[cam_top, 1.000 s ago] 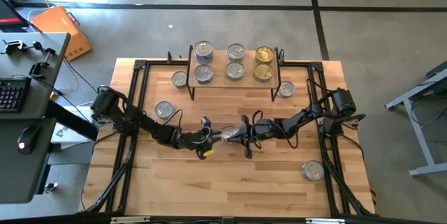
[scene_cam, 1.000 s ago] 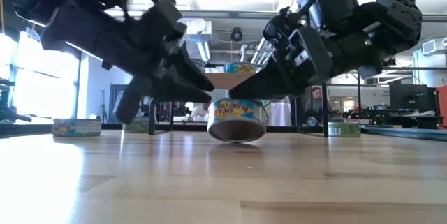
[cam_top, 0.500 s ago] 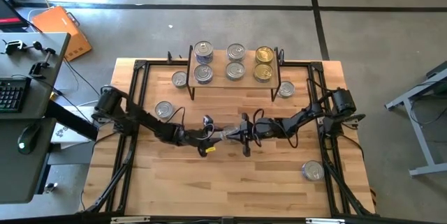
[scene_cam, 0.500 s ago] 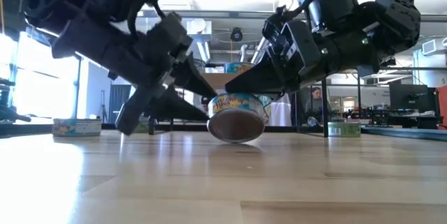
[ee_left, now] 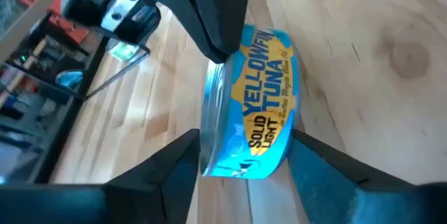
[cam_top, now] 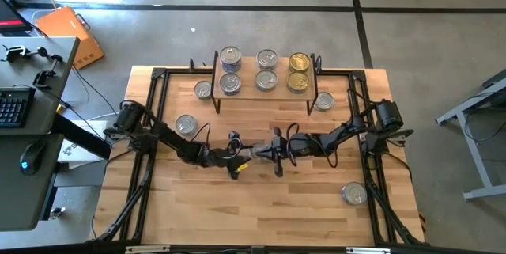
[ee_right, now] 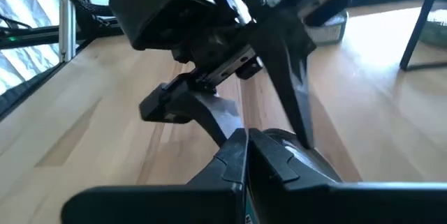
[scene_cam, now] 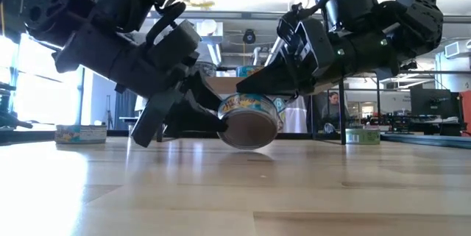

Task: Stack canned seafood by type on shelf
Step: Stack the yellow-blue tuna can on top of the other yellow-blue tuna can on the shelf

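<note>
A tuna tin [cam_top: 257, 153] with a blue and yellow label [ee_left: 265, 112] sits tipped up near its edge at mid-table. My right gripper [ee_right: 246, 147] comes at it from the table's right and is shut on it. My left gripper [ee_left: 241, 161] comes from the left, open, with one finger beside each flat face of the tin [scene_cam: 250, 118]. The shelf [cam_top: 265, 94] stands at the far edge and carries several tins. My right gripper pinches the tin's rim [ee_left: 213, 70] at its upper side between its two fingertips [ee_left: 209, 21], slanting down from the table's right. The tin is tilted, its flat bottom [scene_cam: 250, 129] facing the near side, its lowest edge at the tabletop. My left gripper's fingers [ee_left: 178, 165] lie close against the tin's two faces; I cannot tell whether they touch.
Loose tins [cam_top: 186, 124] lie left of the shelf [cam_top: 203, 89], beside the left arm, right of the shelf [cam_top: 323, 101] and near the right near corner [cam_top: 354, 194]. Black frame rails [cam_top: 154, 127] run along both table sides. Bare wood lies on the near side.
The tin has tipped further up, showing more of its flat bottom toward the near side. My left gripper has moved toward the table's right and lower, closing in around the tin. My right gripper has kept its hold and barely shifted.
</note>
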Controlling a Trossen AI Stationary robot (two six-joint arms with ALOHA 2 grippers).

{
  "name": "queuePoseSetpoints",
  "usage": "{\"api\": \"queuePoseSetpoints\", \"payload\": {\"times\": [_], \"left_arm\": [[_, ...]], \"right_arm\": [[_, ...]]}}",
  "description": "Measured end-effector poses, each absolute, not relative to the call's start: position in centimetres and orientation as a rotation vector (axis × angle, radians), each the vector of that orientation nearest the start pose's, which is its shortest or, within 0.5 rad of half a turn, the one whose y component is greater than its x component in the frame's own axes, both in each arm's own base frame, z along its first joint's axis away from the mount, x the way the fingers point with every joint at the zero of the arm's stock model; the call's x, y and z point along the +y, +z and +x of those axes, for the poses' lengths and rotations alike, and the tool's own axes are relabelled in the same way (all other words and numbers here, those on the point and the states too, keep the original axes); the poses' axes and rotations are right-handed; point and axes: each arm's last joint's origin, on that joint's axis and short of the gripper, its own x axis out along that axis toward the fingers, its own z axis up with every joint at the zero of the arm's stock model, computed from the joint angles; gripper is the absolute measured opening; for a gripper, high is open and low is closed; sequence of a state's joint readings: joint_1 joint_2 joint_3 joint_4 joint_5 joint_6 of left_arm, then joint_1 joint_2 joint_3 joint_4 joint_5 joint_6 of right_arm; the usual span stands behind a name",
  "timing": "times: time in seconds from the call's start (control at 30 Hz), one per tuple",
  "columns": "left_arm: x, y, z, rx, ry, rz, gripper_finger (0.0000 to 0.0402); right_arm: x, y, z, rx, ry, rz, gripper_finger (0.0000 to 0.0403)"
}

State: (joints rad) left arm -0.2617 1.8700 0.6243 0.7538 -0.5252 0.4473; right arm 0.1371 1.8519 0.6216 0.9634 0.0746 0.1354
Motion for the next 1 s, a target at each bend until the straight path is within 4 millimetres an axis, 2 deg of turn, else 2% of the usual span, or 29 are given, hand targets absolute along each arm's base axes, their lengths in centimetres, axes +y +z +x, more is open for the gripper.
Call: {"api": "queuePoseSetpoints", "payload": {"times": [0.23, 0.37, 0.47, 0.77, 0.87, 1.0], "left_arm": [[-6.9, 9.7, 30.7, 0.517, 0.17, 0.534, 0.0131], [-6.8, 9.7, 30.6, 0.522, 0.207, 0.542, 0.012], [-7.0, 9.7, 30.5, 0.522, 0.21, 0.547, 0.0124], [-7.6, 9.7, 30.3, 0.52, 0.201, 0.562, 0.013], [-7.8, 9.7, 30.3, 0.518, 0.196, 0.568, 0.013], [-7.8, 9.7, 30.3, 0.516, 0.194, 0.567, 0.013]], "right_arm": [[4.2, 12.4, 32.3, 0.236, 0.05, 0.098, 0.0], [4.4, 12.7, 32.3, 0.211, 0.074, 0.092, 0.001], [4.3, 13.2, 32.3, 0.195, 0.078, 0.103, 0.0041], [4.0, 15.5, 31.5, 0.236, 0.056, 0.12, 0.0181], [3.8, 15.2, 31.5, 0.255, 0.065, 0.135, 0.0202], [3.8, 13.6, 31.4, 0.351, 0.063, 0.121, 0.0208]]}}
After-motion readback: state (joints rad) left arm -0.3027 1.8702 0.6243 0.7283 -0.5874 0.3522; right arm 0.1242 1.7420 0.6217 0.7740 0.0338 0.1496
